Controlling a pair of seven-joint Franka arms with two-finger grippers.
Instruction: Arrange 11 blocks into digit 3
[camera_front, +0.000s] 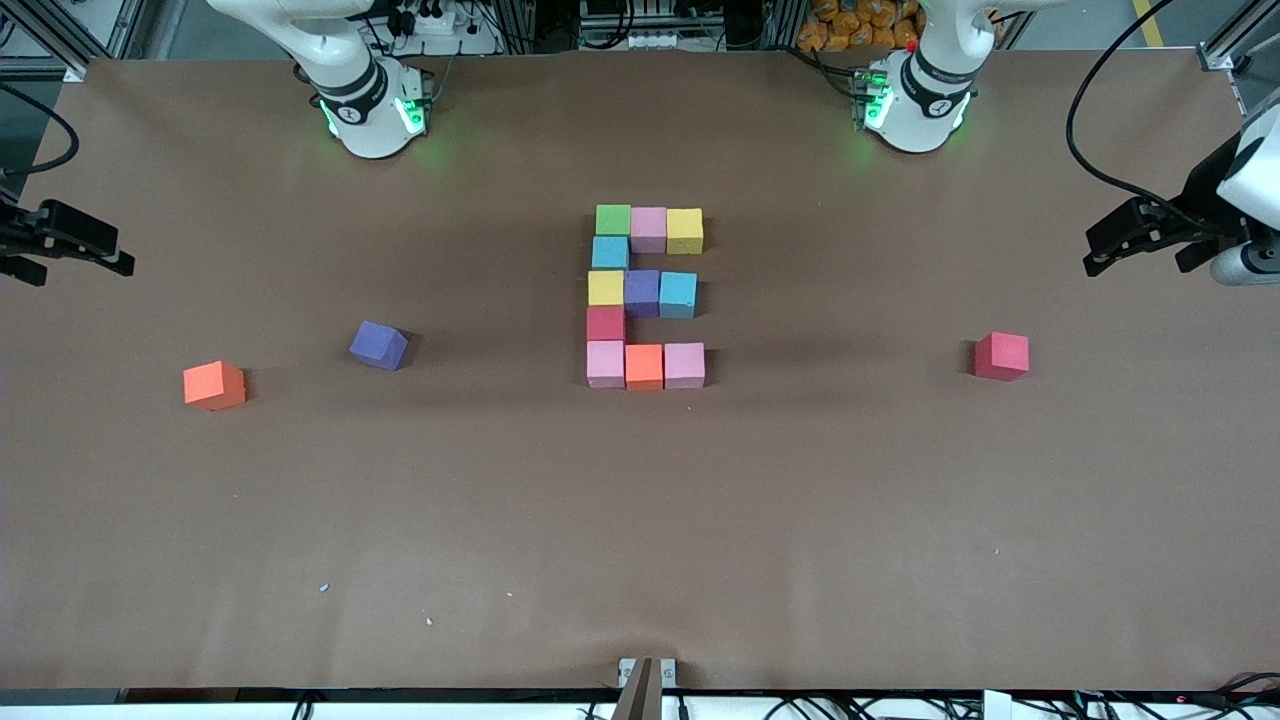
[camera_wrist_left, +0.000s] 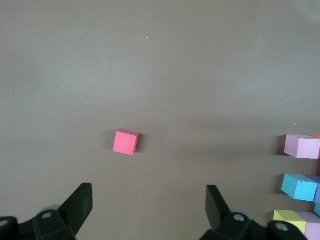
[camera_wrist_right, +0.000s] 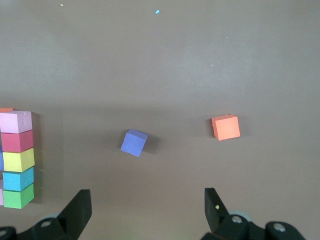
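At the table's middle, several touching blocks form the digit 3 (camera_front: 642, 292): three bars joined by a column on the side toward the right arm's end. The green block (camera_front: 613, 219) is its corner farthest from the front camera, and an orange block (camera_front: 644, 366) sits in the nearest bar. My left gripper (camera_front: 1135, 262) (camera_wrist_left: 149, 192) hangs open and empty over the left arm's end of the table. My right gripper (camera_front: 85, 270) (camera_wrist_right: 147, 197) hangs open and empty over the right arm's end. The right wrist view shows the figure's column (camera_wrist_right: 18, 159).
A loose red block (camera_front: 1002, 356) (camera_wrist_left: 125, 142) lies between the figure and the left gripper. A loose purple block (camera_front: 379, 345) (camera_wrist_right: 133, 142) and a loose orange block (camera_front: 214, 385) (camera_wrist_right: 226, 127) lie toward the right arm's end. Small specks (camera_front: 324, 587) dot the brown table near the front edge.
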